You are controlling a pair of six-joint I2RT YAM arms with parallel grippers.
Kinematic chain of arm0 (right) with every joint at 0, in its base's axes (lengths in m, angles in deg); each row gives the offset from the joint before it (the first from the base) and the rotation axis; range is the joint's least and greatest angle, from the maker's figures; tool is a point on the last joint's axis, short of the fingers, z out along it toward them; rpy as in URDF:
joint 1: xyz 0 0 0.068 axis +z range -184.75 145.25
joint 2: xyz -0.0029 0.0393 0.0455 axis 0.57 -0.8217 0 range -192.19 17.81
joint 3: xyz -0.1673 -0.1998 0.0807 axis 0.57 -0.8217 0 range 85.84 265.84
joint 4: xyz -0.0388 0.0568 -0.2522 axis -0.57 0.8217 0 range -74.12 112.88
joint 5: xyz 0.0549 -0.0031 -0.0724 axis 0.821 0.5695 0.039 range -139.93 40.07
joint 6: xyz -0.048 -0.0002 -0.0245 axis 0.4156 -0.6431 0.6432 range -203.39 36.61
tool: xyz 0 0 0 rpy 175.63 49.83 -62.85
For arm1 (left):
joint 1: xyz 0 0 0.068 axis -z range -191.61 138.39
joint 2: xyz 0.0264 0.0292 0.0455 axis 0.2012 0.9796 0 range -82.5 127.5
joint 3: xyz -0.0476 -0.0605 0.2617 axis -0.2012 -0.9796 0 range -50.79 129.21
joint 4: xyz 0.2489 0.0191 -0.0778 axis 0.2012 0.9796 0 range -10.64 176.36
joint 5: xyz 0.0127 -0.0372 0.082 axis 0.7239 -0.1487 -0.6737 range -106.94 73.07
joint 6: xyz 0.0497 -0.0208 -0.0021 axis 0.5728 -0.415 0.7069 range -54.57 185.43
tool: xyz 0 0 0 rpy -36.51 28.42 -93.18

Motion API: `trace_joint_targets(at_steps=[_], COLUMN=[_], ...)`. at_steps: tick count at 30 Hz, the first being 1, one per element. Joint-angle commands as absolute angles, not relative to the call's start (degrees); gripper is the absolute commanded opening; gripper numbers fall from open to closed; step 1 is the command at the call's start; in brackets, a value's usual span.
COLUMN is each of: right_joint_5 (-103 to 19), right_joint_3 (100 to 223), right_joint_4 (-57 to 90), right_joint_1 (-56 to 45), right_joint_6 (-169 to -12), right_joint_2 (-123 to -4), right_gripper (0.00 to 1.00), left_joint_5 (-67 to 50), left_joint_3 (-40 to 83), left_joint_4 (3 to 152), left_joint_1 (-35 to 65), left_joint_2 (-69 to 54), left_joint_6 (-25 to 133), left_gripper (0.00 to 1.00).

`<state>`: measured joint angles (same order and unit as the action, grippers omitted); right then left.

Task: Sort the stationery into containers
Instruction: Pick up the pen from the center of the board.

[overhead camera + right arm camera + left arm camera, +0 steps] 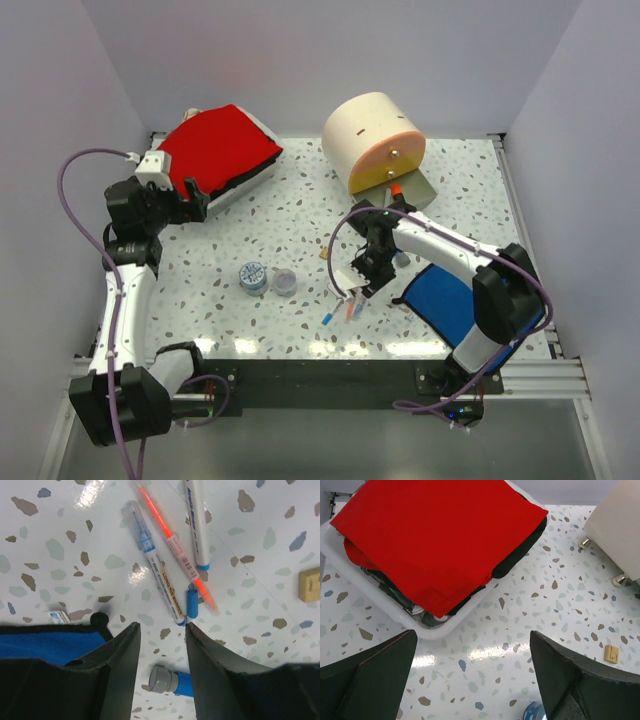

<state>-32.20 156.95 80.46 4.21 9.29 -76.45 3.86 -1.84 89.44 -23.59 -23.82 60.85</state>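
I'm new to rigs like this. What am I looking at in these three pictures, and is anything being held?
Two robot arms are bolted at the near edge of a speckled table. The overhead picture looks down from behind them. The other two come from a camera on each wrist, so the dark shapes at the bottom are that arm's own jaws. The left jaws stand wide open near a white basket of folded cloths with a red one on top. The right jaws, partly open and empty, hang near three thin pens, with a blue-grey stub and a blue cloth close by. Also on the table are a cream drum, a blue-patterned tape roll, a clear round tub and a tan cube. Nothing is held.
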Motion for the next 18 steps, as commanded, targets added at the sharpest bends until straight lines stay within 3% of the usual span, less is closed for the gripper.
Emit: trace_joint_targets(at_steps=[1,16,18], right_joint_5=[-29.8,-34.9,-35.4], right_joint_3=[154.9,147.3,146.9], right_joint_4=[78.9,66.4,65.9], right_joint_1=[6.4,10.0,10.0], right_joint_6=[12.7,10.7,10.3], right_joint_2=[-77.9,-82.8,-83.6], right_gripper=[0.44,0.33,0.26], left_joint_5=[2.9,2.0,2.0], left_joint_3=[-1.9,-1.8,-1.7], left_joint_4=[90.7,91.9,92.1], left_joint_1=[-24.1,-25.1,-25.1], left_joint_2=[-25.5,-25.0,-24.9], left_joint_6=[63.1,64.3,64.3], left_gripper=[1.0,1.0,1.0])
